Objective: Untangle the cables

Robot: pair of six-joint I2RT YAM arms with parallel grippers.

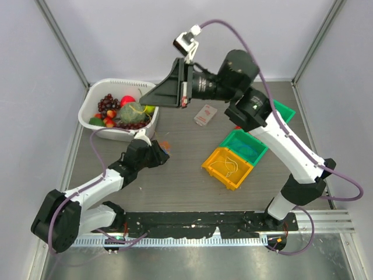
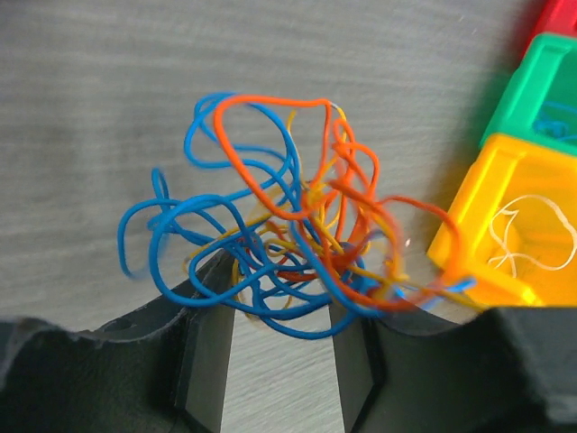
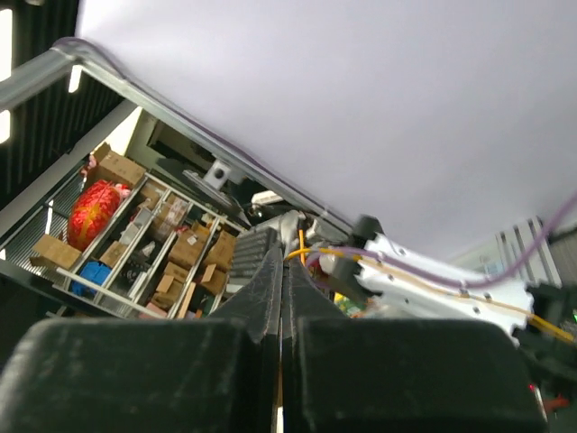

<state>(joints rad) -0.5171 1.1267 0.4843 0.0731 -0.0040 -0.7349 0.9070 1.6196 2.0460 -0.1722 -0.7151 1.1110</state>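
A tangle of thin blue, orange-red and yellow cables is held in my left gripper, just above the grey table; in the top view it shows as a small patch. My left gripper is part shut, and the near blue loops of the tangle lie across the gap between its fingertips; the top view shows it low over the table. My right gripper is raised high over the fruit basket. Its jaws are shut, with a thin orange-yellow cable coming out at the tips. A white cable lies in the yellow bin.
A yellow bin, a green bin and a second green bin stand right of centre, with a red bin beside them. A white basket of toy fruit stands at the back left. A small packet lies mid-table.
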